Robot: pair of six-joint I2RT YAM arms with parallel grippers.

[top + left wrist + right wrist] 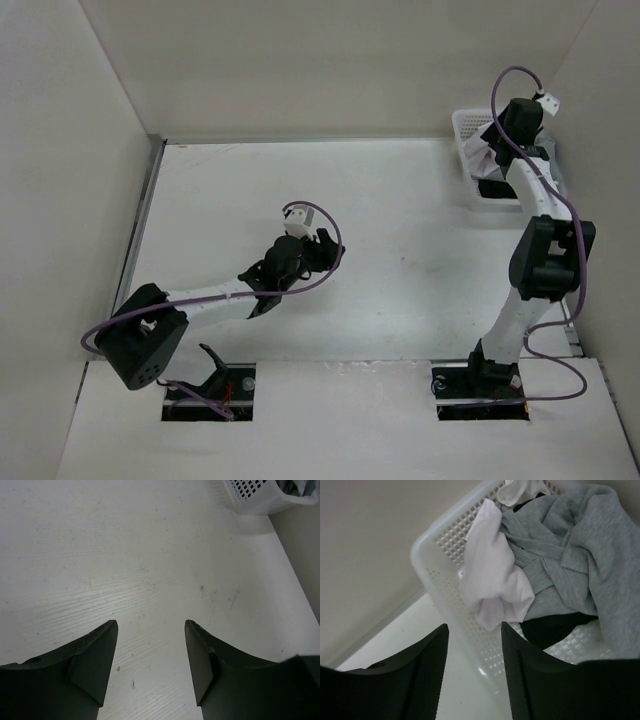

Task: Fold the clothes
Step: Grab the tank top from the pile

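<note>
Nearest the bases, the left claw (150,625) is being held with its fingers apart, nothing between them, above the bare tabletop (100,555). Farther off, at the far right corner, the right claw (474,630) is being held apart and empty over the white basket (437,545). There the white garment (492,575) is lying inside the basket, touching a grey garment (575,555).

Thin soft cloth – white garment (492,580); smooth slotted plastic – basket (436,536); matt, scuffed table (125,555)
</note>
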